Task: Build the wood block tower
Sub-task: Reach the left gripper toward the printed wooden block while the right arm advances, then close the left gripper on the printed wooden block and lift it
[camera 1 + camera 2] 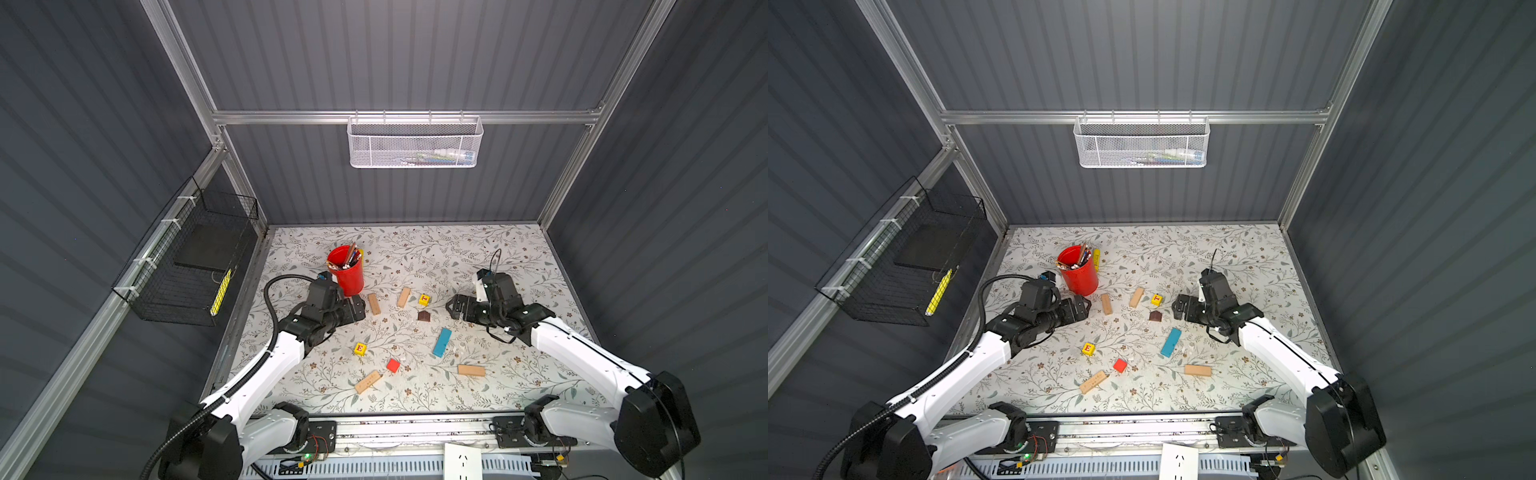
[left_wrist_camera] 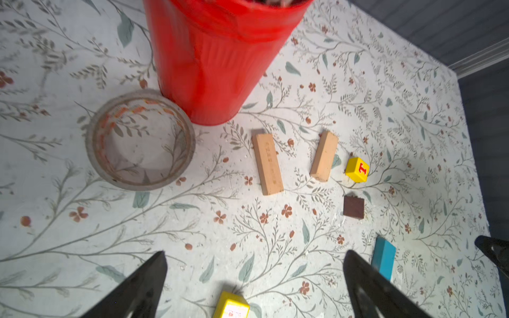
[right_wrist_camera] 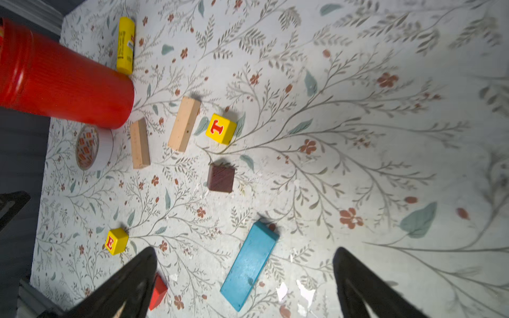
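Left tool (image 1: 360, 309) and right tool (image 1: 451, 308) hang spread and empty above the desk (image 1: 519, 257), so the first pick wants the jaws square across one of the 4 tan planks (image 1: 374, 304), centred on its narrow width. No tower yet: those planks, the blue plank (image 1: 441, 342), 2 yellow cubes (image 1: 360, 349), the red cube (image 1: 393, 365) and the little brown roof piece (image 1: 424, 316) lie scattered flat, all apart.

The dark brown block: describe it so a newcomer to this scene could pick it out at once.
From the red cup at the back left of the table, look right to the yellow cube lettered T. The dark brown block lies just in front of it, touching nothing. It alone is dark; its neighbours are tan, yellow or blue.
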`<state>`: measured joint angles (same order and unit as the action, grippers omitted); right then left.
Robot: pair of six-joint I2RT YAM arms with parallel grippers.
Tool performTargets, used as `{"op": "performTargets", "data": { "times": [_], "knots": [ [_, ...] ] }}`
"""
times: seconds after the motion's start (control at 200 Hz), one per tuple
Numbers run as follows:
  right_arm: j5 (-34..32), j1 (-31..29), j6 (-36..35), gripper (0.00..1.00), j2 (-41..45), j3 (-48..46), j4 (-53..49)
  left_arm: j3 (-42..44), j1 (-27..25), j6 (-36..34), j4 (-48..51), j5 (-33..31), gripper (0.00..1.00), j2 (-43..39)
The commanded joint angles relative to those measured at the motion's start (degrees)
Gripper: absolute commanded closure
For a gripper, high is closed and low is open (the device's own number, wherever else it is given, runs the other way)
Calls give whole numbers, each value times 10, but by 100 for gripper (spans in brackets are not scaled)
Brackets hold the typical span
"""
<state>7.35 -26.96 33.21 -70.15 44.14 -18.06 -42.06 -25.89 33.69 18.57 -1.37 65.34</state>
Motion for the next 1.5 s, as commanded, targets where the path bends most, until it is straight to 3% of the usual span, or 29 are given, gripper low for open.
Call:
{"op": "performTargets", "data": {
  "times": [0.0,0.27,0.79,1.121,1.491],
  "knots": [
    [-21,-32,31,1,-13,30,-15,-21,-32,29,13,-19,3,28],
    [-17,-72,74,1,-54,41,20,-63,-79,35,-38,-32,13,154],
    [-28,-73,55,1,-78,59,23,-171,-83,-2,-48,-76,39,346],
    [-28,-74,48,1,-89,66,23,-216,-83,-21,-37,-95,56,408],
    [-26,-73,37,1,-99,71,22,-217,-93,3,-9,-79,79,414]
  ]
}}
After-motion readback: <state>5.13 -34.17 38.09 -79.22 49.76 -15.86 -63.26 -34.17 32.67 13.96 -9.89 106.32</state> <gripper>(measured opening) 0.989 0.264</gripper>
